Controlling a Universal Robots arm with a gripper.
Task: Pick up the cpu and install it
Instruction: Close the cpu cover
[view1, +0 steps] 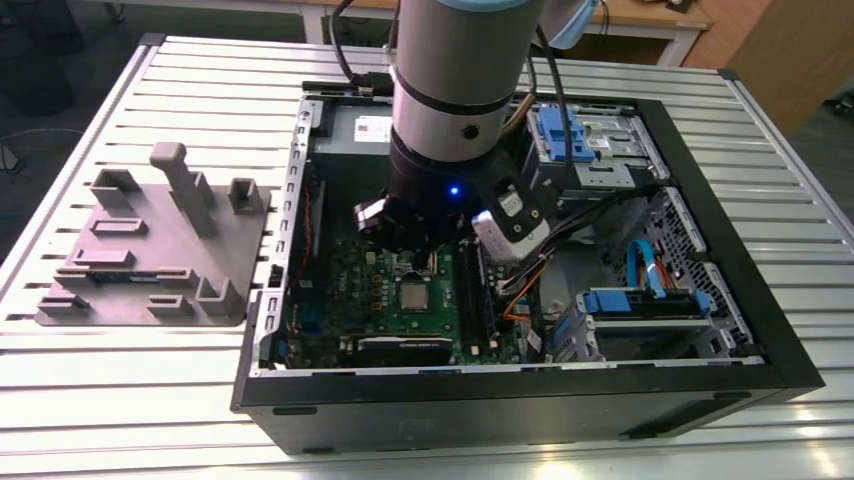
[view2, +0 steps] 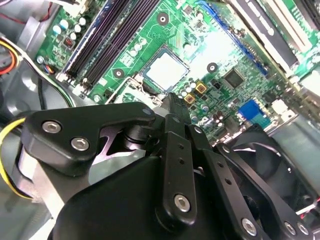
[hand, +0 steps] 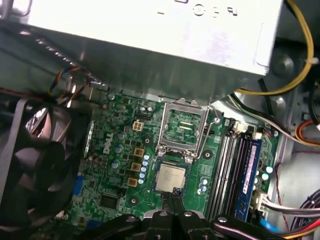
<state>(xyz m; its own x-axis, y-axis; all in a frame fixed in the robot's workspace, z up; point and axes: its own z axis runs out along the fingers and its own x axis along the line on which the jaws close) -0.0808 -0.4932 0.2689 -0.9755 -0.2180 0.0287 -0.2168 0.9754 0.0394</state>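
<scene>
Metal, silvery-grey and flat, tops the cpu (hand: 170, 177), which lies seated in its socket (hand: 172, 159) near the middle of the green motherboard (hand: 120, 165). It looks level there, square with the socket's edges. The load plate (hand: 186, 105) stands hinged open just beside it and is not clamped down over the chip.

By its look the cpu is light and rigid. The smooth top would be slippery, and the contact side is the fragile one. A hold on two opposite edges, kept level, suits it better than any pressure on the faces.

In both wrist views the end effector (hand: 175, 192) hangs just above the board at the cpu's near edge. Its fingers (view2: 175, 150) are drawn together to a narrow tip with nothing between them. I cannot tell whether the tip touches the chip or only hovers over it.

Memory slots (hand: 235, 170) run along one side of the socket, and a black fan (hand: 30, 165) sits beyond the board's opposite edge. The grey power supply box (hand: 150, 40) fills the corner of the computer case (view1: 534, 400) past the load plate. The case lies open on the slatted desk (view1: 134, 400), close to its front edge. A grey fixture tray (view1: 147, 280) with upright posts stands apart from it, towards the exterior view's left.
</scene>
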